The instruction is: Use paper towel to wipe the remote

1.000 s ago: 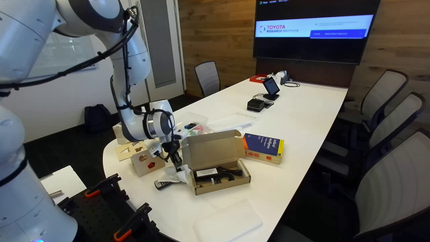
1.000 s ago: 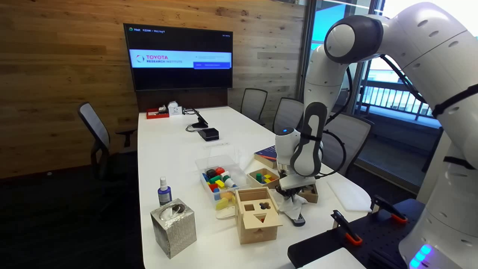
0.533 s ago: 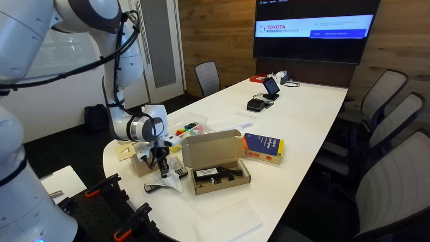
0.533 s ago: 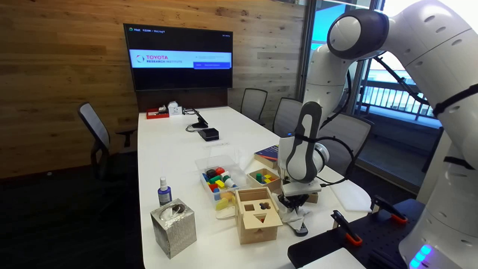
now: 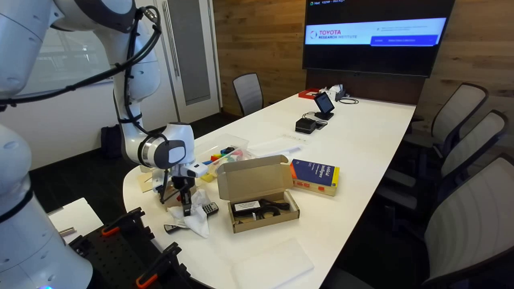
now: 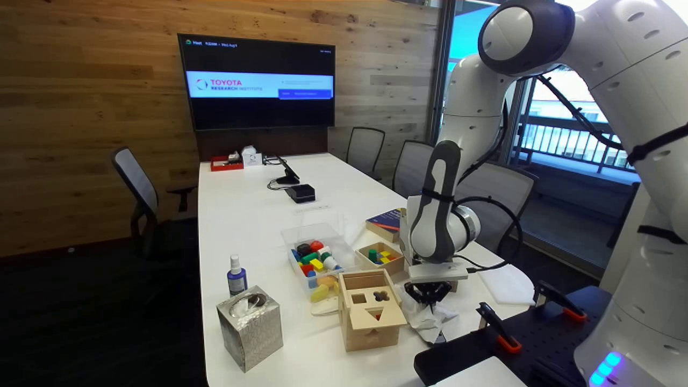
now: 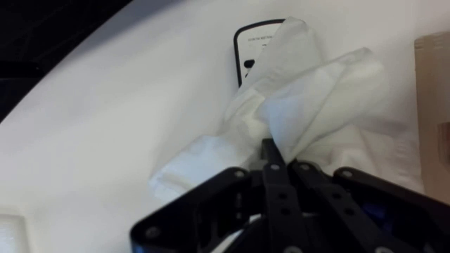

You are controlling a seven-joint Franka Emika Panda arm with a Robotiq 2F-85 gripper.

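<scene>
My gripper (image 5: 186, 212) points down and is shut on the paper towel (image 5: 197, 222), a crumpled white scrap, just above the table. The gripper (image 6: 431, 306) and paper towel (image 6: 427, 323) show in both exterior views. The black remote (image 5: 210, 208) lies under the towel, which hides its middle; its ends show on both sides. In the other exterior view only a dark end of the remote (image 6: 441, 338) shows. In the wrist view the fingertips (image 7: 281, 154) pinch the towel (image 7: 302, 102), and one end of the remote (image 7: 255, 45) sticks out beyond it.
An open cardboard box (image 5: 257, 180) with a dark item inside stands beside the remote. A wooden shape box (image 6: 371, 330) stands close to the gripper. A block bin (image 6: 344, 258), a tissue box (image 6: 250, 330), a book (image 5: 315, 172) and a flat white sheet (image 5: 273, 265) are also on the table.
My gripper and the towel have moved away from the cardboard box, toward the robot base. The remote has shifted the same way, and its end near the box has come out from under the towel.
</scene>
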